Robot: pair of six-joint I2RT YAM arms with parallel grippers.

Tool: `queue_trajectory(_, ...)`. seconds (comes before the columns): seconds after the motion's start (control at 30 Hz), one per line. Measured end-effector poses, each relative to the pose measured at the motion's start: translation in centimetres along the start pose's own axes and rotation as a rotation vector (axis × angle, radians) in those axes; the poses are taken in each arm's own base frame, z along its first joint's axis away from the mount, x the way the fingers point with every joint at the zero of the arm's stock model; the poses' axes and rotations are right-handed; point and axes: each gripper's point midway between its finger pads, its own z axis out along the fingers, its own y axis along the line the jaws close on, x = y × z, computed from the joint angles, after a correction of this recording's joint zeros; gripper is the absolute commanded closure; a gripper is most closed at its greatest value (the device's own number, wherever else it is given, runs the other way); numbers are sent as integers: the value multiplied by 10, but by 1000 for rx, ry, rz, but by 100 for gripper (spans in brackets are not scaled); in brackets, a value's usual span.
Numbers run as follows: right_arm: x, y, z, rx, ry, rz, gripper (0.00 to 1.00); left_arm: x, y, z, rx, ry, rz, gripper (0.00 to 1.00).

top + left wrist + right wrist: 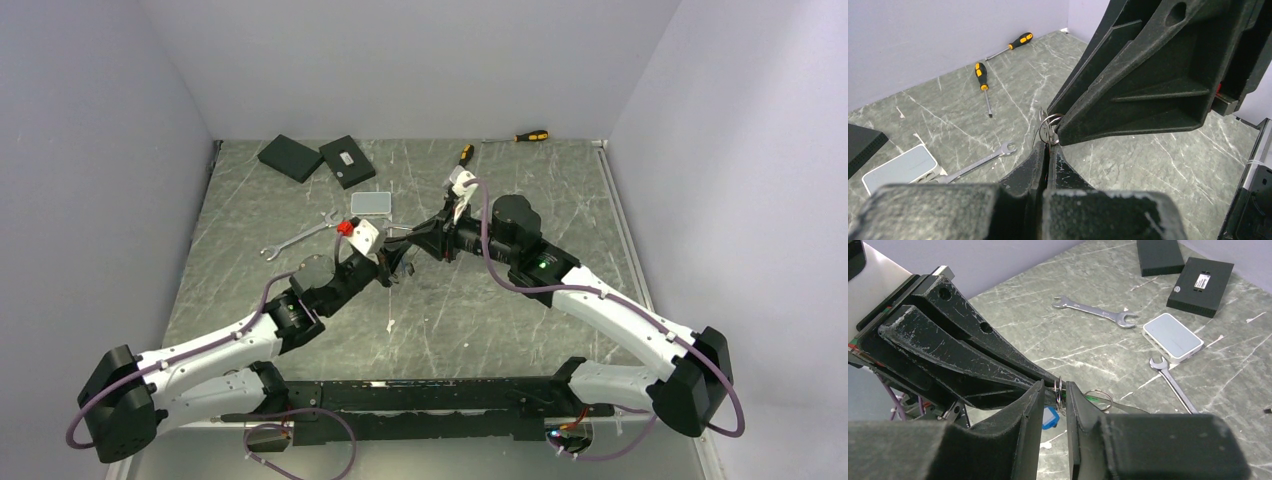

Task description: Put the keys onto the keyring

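Two arms meet mid-surface at a thin silvery keyring (1050, 128).
The left wrist view shows the left fingers (1048, 155) pressed shut on the ring's lower edge, with a yellow-and-black screwdriver (981, 75) beyond. Only the right wrist view shows the right fingers (1034, 397) narrowly parted either side of that wire loop, a blue key tag (1049, 418) beneath, and a second small ring (1098, 399) beside it. The fingers are rough black plastic and the surface (1073, 345) is grey and marbled.

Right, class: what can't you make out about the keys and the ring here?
Top view: keys too small to find, buried where left claw meets right claw.
Left wrist view: right claw blocks the view right of the wire rings; no key visible.
Right wrist view: blue tag half hidden by right claw's finger; its key unseen.
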Motion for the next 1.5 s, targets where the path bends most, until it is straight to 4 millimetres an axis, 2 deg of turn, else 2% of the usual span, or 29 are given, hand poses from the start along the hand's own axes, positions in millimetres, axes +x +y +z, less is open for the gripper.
queue_trajectory(0.17, 0, 0, 0, 0, 0, -1, 83, 0, 0, 0, 0, 0, 0, 100)
queue_trajectory(0.4, 1, -1, 2, 0, 5, -2, 84, 0, 0, 0, 0, 0, 0, 100)
queue_trajectory(0.53, 5, -1, 3, -1, 16, 1, 100, 1, 0, 0, 0, 2, 1, 100)
queue_trajectory(0.83, 7, 0, 3, 3, 52, 6, 100, 4, -1, -1, 9, 9, 16, 100)
queue_trajectory(1.13, 2, 2, 3, 12, 137, 33, 100, 0, -2, -5, 42, 2, 122, 100)
queue_trajectory(1.37, 11, 6, -5, 15, 210, 53, 100, 6, -5, -9, 78, 32, 196, 100)
queue_trajectory(1.5, 10, 9, -9, 16, 237, 60, 100, 3, -8, -10, 93, 21, 217, 100)
